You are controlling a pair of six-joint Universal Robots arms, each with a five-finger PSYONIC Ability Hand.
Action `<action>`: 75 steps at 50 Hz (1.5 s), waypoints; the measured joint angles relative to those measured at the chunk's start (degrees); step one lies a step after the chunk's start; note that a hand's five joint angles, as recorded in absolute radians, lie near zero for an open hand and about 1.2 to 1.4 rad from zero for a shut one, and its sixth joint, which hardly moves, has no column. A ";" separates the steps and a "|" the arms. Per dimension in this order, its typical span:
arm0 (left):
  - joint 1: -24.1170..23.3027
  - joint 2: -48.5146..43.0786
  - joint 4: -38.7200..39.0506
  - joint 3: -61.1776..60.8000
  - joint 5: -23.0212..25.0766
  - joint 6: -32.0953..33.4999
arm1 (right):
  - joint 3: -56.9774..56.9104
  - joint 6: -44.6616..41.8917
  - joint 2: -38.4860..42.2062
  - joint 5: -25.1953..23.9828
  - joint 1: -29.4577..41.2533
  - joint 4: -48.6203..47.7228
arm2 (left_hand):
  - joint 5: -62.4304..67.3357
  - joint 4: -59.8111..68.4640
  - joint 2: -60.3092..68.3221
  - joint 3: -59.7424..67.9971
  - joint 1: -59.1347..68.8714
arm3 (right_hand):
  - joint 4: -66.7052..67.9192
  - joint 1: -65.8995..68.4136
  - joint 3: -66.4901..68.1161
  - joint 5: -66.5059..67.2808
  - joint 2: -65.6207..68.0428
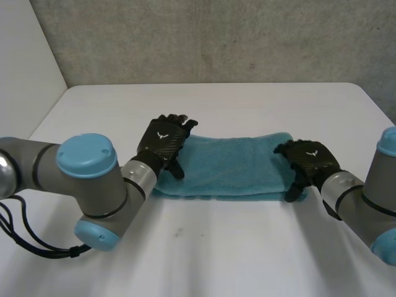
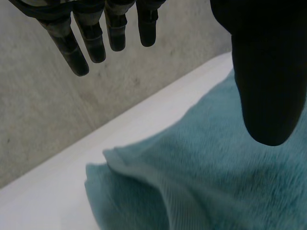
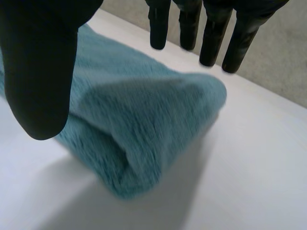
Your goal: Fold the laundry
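A teal towel [image 1: 229, 167] lies folded into a long strip across the middle of the white table [image 1: 247, 105]. My left hand [image 1: 162, 143] hovers over its left end, fingers [image 2: 96, 40] straight and thumb [image 2: 268, 86] apart from them, with the towel's end [image 2: 201, 182] below the palm and nothing held. My right hand [image 1: 307, 159] is at the strip's right end, also open. Its fingers [image 3: 211, 33] and thumb [image 3: 41, 72] stand above the rounded folded end [image 3: 144, 124] without gripping it.
A grey wall [image 1: 216, 37] rises behind the table's far edge. Bare white tabletop [image 1: 223, 247] stretches in front of the towel, between my two arms.
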 measured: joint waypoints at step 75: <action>0.89 0.06 -23.46 5.88 -4.96 -14.71 | -39.93 16.97 22.67 2.23 17.22 20.34 | -0.01 0.00 0.00 0.00 0.00 | -0.45 -0.45 -1.25 -1.10 -1.09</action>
